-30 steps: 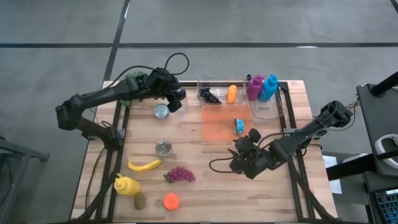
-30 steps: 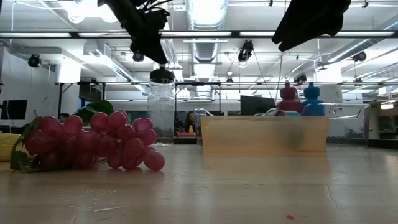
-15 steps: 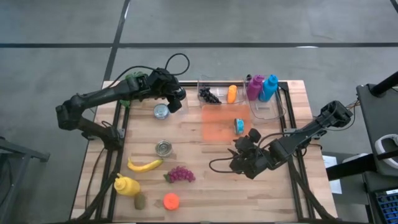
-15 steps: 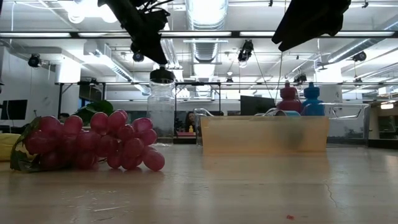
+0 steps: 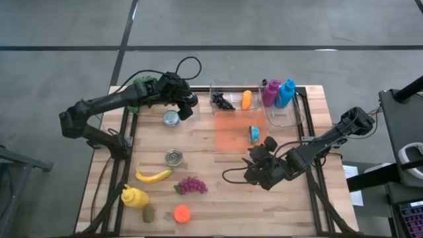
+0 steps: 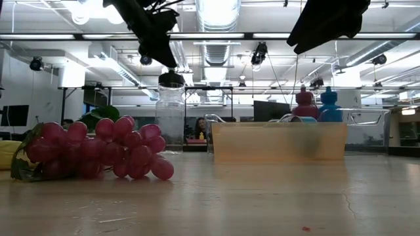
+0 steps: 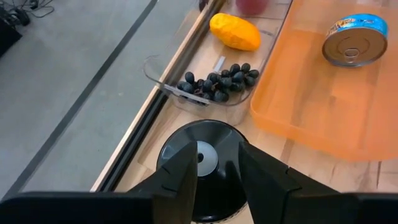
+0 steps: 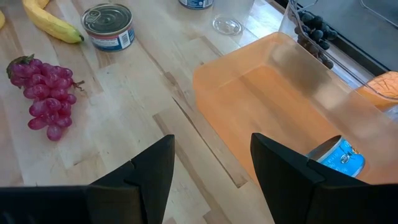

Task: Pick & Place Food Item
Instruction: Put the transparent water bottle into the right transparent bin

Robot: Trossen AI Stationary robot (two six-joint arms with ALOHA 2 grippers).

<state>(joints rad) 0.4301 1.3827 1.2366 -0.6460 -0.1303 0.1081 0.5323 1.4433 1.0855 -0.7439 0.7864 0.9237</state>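
A clear jar [image 6: 170, 118] with a black lid [image 7: 205, 155] stands on its base at the table's far side, left of a clear bin [image 5: 231, 99] holding black grapes and an orange fruit. My left gripper [image 7: 217, 152] hangs just over the lid, fingers apart, slanting down from the left. My right gripper [image 8: 211, 149] stands open above the bare table at the right [image 5: 260, 158], near the orange tray [image 5: 231, 135], with nothing between its fingers. A blue-labelled can [image 5: 254, 134] lies in the tray. My left gripper's two fingers [image 7: 183, 171] straddle the top of the jar's black lid [image 7: 168, 146] from above. Whether they touch it, I cannot tell. The jar stands upright on the table.
Toward the near left lie two cans [image 5: 174, 157], a banana [image 5: 153, 175], red grapes [image 5: 190, 186], a yellow bottle [image 5: 134, 197], a kiwi [image 5: 149, 213] and an orange ball [image 5: 181, 213]. A clear bin with purple and blue bottles [image 5: 281, 96] stands at the far right.
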